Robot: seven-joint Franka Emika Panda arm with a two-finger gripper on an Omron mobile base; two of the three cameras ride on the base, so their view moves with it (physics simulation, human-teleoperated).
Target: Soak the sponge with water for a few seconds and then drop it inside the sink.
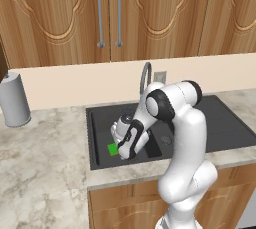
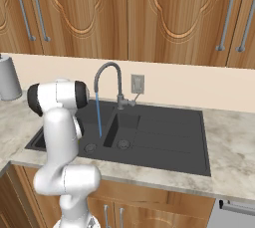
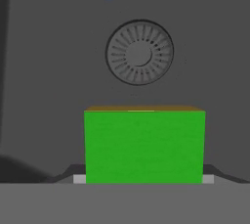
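We see the end effector (image 1: 120, 145) low inside the large basin of the sink (image 1: 225, 128), at centre-left of the left base view. Its jaws are closed on the sponge (image 3: 144, 145), which occupies the lower middle of the hand view, green face toward the camera and a thin yellow edge along the top. In the left base view the sponge shows as a small green patch just beside the hand.

The water (image 2: 98, 115) falls as a thin blue stream from the curved faucet (image 2: 107, 72) into the large basin; in the hand view only its lower end appears, at the upper left. The round drain (image 3: 139, 52) sits in the upper middle of that view, between sponge and stream. We judge that the sponge is not yet under the stream: the two are clearly apart.

To do this step well, we recommend the following:
- Carry the sponge toward the upper left of the hand view until the stream lands on it.
- Keep the grip firm while moving; a soft block may shift between the jaws.
- Stay clear of the basin walls and the spout.
- Hold under the stream for a few seconds before releasing.
- Release over the basin floor, not over the table (image 1: 45, 173).
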